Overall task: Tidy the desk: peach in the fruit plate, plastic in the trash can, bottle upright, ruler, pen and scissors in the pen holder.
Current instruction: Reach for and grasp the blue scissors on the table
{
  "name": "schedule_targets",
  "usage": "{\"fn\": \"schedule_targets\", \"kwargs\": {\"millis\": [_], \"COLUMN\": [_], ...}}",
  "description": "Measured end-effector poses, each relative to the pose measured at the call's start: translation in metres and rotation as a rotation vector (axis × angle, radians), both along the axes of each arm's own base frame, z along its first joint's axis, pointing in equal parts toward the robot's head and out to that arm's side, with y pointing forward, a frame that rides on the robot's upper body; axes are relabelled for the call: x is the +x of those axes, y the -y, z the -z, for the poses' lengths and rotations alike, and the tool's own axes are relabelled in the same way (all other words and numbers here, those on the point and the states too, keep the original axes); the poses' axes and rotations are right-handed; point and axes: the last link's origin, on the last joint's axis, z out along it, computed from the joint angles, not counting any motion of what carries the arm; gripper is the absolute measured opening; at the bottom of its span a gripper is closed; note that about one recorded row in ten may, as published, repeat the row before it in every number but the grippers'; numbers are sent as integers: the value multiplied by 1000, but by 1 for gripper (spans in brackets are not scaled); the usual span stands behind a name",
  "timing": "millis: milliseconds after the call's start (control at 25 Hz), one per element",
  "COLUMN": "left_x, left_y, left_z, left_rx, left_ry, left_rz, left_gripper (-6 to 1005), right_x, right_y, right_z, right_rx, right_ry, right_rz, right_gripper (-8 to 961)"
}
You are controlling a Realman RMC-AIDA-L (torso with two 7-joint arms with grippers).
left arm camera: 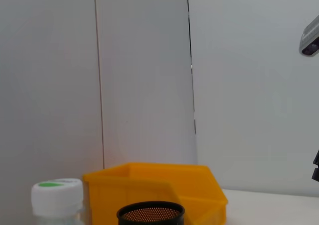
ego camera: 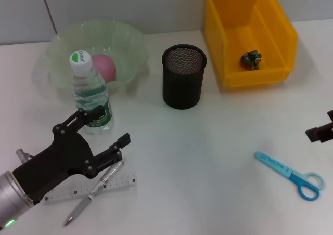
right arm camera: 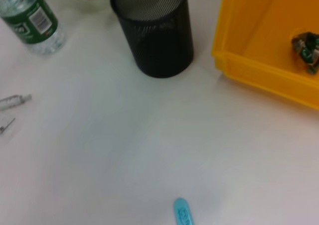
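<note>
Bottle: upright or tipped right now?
Upright. The bottle stands on its base on the desk, white cap on top, beside the fruit plate.

White desk, grey panelled wall

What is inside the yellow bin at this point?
One crumpled piece of plastic lies on the floor of the yellow bin, near the middle of its front wall. The rest of the floor looks bare; the strip just behind the front wall is hidden.

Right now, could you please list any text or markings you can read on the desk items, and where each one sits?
None can be read.
Bottle label: print too blurred.
Bottle cap: green mark, no legible word.
Ruler: graduation marks, numbers too small.
Scissors handle: marking too small.
</note>
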Motion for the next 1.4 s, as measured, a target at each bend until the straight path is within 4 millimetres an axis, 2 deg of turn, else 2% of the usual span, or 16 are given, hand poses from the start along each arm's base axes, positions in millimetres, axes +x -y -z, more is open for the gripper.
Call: {"fn": "schedule_targets", "kwargs": {"millis": [440, 880, 1080, 1280, 1400], "left_x": [1, 2, 0, 0, 0], "left_y": [-1, -2, -1, -1, -2], "left_z": [0, 3, 4, 4, 4], "left_rx": [-4, -13, -17, -17, -17], "left_ry": [4, 2, 2, -1, -3], "left_rz": [1, -5, -12, -16, -13], "left_gripper": [798, 798, 798, 798, 798], "right_x": [-4, -10, -11, -15, -14], "right_y": [-3, -7, -11, -12, -11], "right_z": [10, 13, 15, 21, 18], "right_rx": [-78, -96, -44, -18, -20], "right_ry": [119, 145, 88, -84, -89], "right_rz": [-78, -130, -69, -20, -15], "right_gripper": [826, 826, 826, 826, 826]}}
